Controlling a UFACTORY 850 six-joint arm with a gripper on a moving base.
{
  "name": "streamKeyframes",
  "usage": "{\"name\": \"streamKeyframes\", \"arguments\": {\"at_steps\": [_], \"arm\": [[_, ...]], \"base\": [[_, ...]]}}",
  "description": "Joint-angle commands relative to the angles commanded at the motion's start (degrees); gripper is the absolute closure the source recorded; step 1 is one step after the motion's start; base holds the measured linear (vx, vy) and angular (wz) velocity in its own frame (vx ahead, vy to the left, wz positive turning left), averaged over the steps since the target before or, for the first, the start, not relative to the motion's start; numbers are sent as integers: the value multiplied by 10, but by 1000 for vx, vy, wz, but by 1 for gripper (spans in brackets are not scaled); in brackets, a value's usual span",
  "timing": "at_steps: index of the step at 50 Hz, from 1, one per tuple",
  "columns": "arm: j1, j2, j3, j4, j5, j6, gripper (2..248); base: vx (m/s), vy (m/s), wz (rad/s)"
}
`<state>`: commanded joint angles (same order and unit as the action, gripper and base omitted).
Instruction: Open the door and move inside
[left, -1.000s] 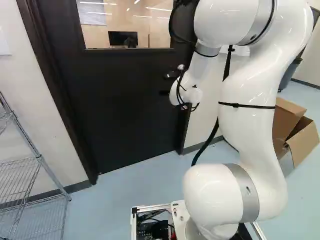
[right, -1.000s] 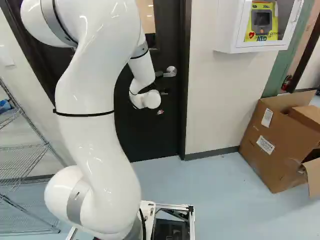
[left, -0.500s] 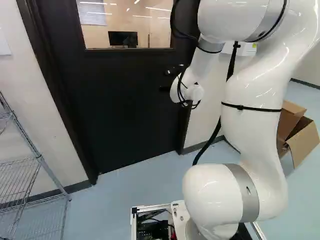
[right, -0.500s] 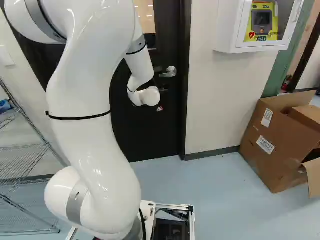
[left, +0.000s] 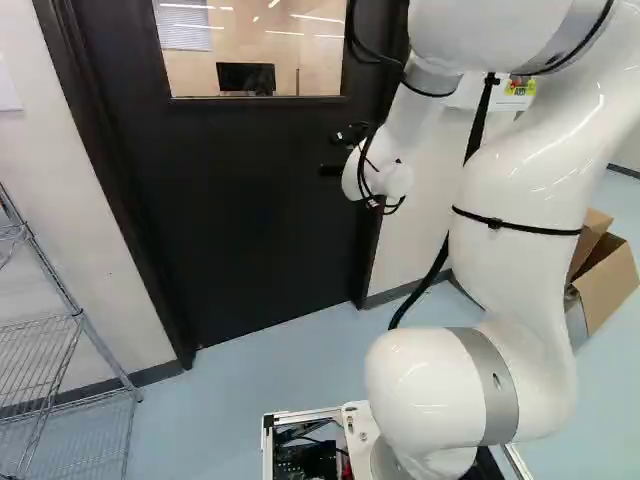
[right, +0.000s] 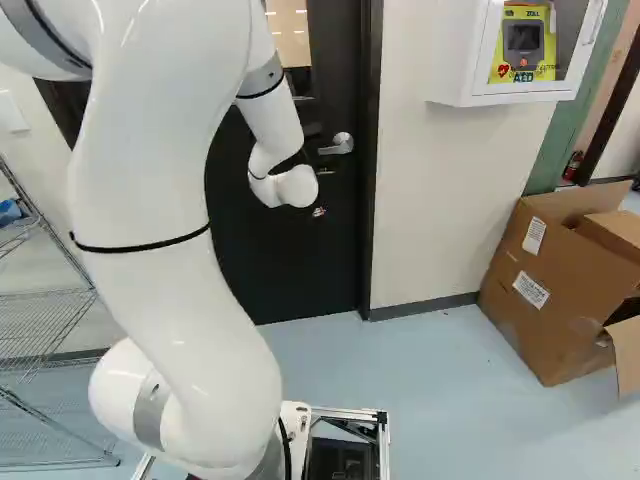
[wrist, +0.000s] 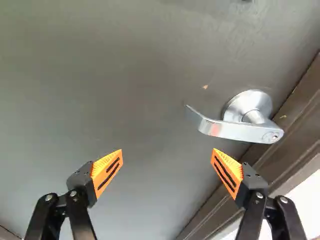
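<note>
Evidently holds the end effector (wrist: 167, 159) released, with both orange pads (wrist: 107, 172) spread wide and nothing between them, probably to leave room for taking in the metal handle (wrist: 240, 131). Has that handle mounted on the closed door (left: 250, 200), near the frame (wrist: 295, 117), ahead of the end effector but off toward the finger nearer that frame, apparently without contact. Reaches with the white arm (right: 160, 200) to this side of the door, presumably for better leverage away from the hinges. Sets the base (left: 318, 458) back from the door, likely for working room. Presents the handle's bent tip toward the door's middle, exposed for a press. Calls next for a sideways shift and an advance, then a turn of the handle. Risks knocking the frame or slipping off that tip.
</note>
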<state>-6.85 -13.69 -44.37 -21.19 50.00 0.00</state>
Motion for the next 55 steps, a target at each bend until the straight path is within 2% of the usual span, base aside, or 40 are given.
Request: {"name": "streamKeyframes", "arguments": {"at_steps": [32,55], "arm": [[1,23,-18,0,0,0,3],[3,3,-68,0,0,0,3]], "base": [[0,0,0],[0,0,0]]}}
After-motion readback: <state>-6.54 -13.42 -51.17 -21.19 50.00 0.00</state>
